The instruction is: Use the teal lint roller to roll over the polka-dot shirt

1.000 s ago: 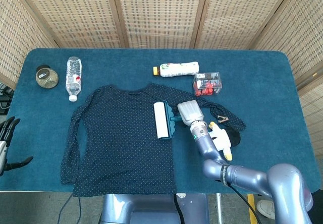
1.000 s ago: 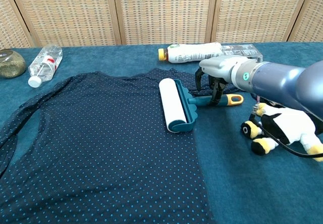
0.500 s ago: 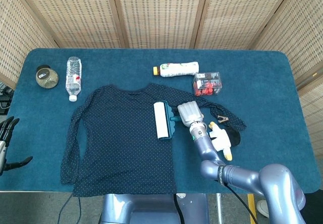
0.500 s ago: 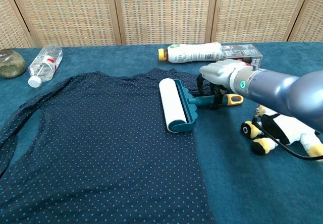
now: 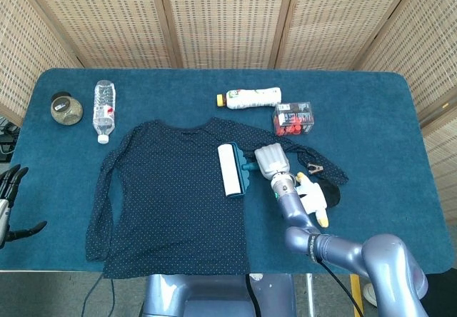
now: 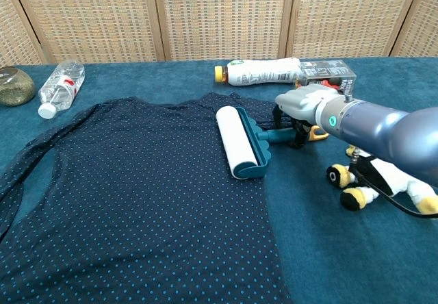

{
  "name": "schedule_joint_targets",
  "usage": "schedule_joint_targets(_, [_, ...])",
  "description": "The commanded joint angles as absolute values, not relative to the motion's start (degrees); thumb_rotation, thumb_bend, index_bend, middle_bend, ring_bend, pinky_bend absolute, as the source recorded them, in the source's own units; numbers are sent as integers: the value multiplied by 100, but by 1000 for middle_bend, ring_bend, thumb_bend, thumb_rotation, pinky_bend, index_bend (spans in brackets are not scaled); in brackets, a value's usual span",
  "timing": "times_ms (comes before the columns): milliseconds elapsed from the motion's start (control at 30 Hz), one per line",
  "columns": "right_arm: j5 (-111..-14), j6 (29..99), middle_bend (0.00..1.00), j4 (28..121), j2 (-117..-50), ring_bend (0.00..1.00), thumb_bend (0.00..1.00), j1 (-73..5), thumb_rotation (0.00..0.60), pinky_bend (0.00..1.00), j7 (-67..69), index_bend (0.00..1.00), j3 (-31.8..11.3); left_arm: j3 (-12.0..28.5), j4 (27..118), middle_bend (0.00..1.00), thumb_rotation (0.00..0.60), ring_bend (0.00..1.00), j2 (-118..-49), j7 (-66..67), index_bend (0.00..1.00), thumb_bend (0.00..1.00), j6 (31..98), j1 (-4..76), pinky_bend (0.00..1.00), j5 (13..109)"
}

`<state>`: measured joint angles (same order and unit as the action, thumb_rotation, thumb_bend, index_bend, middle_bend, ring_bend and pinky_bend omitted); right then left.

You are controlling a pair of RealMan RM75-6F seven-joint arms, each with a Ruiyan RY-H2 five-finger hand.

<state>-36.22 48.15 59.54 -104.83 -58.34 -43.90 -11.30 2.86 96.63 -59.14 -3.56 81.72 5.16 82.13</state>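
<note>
The dark polka-dot shirt (image 5: 164, 195) (image 6: 123, 194) lies flat on the blue tablecloth. On its right edge rests the lint roller (image 5: 230, 170) (image 6: 236, 142), a white roll in a teal frame. The roller's handle runs off to the right. My right hand (image 5: 270, 160) (image 6: 301, 109) grips that handle, its fingers curled down over it and hiding part of the orange end. My left hand (image 5: 8, 199) hangs off the table's left edge, far from the shirt, holding nothing with its fingers apart.
A black-and-white plush toy (image 5: 314, 195) (image 6: 383, 177) lies just right of my right hand. Behind it are a red box (image 5: 293, 118) and a white bottle (image 5: 250, 98). A water bottle (image 5: 104, 110) and a jar (image 5: 66, 108) sit at the far left.
The right hand has shifted slightly to the right along the handle and covers more of the orange end. The roller has turned and slid a little with it. The left hand has not moved.
</note>
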Motion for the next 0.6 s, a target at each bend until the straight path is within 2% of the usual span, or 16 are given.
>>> schedule_joint_targets(33, [-3618, 4772, 1000, 5902, -10501, 1000, 564, -5828, 600, 1000, -4390, 528, -1136, 283, 9658, 0, 600, 0, -5916, -357, 0, 0, 8162, 519, 0, 8208])
schedule_joint_targets(167, [-3732, 4799, 1000, 5967, -10455, 1000, 710, -5793, 600, 1000, -4263, 661, -1188, 287, 9652, 0, 600, 0, -5917, -374, 0, 0, 8142, 528, 0, 8192])
schedule_joint_targets(233, [-3815, 4842, 1000, 6067, -10398, 1000, 752, -5770, 600, 1000, -4190, 693, -1215, 285, 9649, 0, 600, 0, -5914, -388, 0, 0, 8130, 532, 0, 8190])
schedule_joint_targets(433, [-3880, 5109, 1000, 6794, -10054, 1000, 794, -5804, 600, 1000, -4346, 718, -1338, 266, 9648, 0, 600, 0, -5878, -517, 0, 0, 8114, 538, 0, 8239])
schedule_joint_targets(600, [-3536, 5446, 1000, 7483, -9857, 1000, 822, -6020, 600, 1000, -4903, 726, -1520, 256, 9595, 0, 600, 0, -5837, -697, 0, 0, 8080, 541, 0, 8250])
